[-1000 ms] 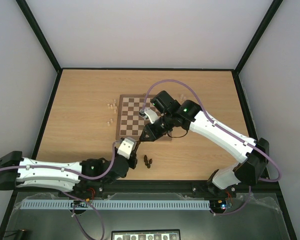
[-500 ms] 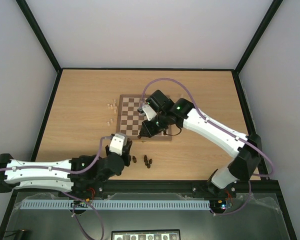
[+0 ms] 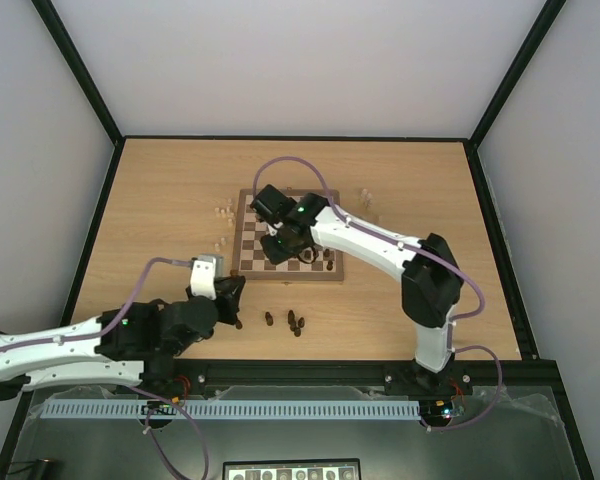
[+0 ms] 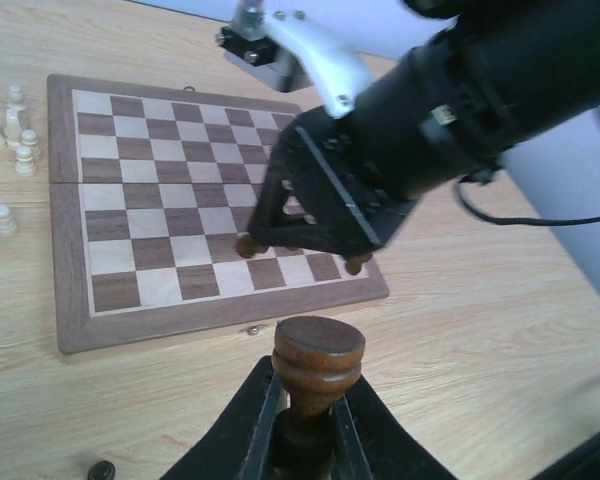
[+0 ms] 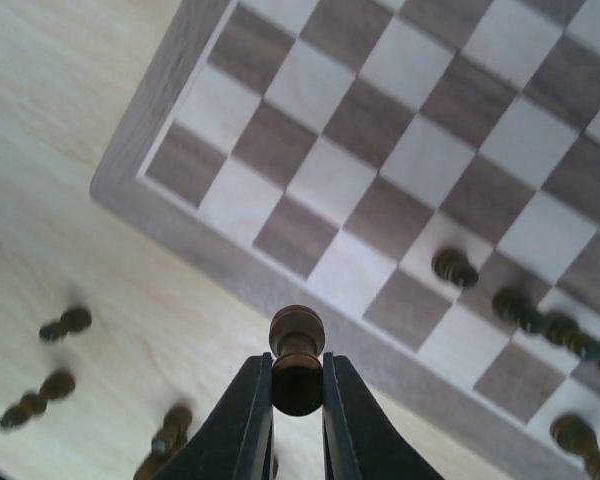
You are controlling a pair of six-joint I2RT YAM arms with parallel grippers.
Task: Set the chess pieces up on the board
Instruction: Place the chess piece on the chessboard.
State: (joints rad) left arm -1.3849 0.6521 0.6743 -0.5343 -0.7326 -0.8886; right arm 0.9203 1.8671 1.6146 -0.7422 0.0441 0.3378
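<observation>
From above: easy to find the board (image 3: 248, 222) in the middle of the table (image 3: 430, 200). Hard to make out the left gripper (image 3: 236, 312), held up by the board's near left corner. Same for the right gripper (image 3: 277, 252), over the near squares. Too small here to spot anything held.

From the left wrist: left gripper (image 4: 308, 400) squeezed shut on a dark piece (image 4: 318, 350), just short of the board (image 4: 130, 180). Clearly lifted, not touching the table. Might bump the right gripper (image 4: 325, 200), hanging over the near squares and hiding some.

From the right wrist: right gripper (image 5: 297, 375) squeezed shut on a second dark piece (image 5: 297, 335), above the board's edge (image 5: 380, 150). Could knock over the dark men (image 5: 455, 267) standing close by when setting down. Too blurry to name the loose men (image 5: 55, 325) on the table.
</observation>
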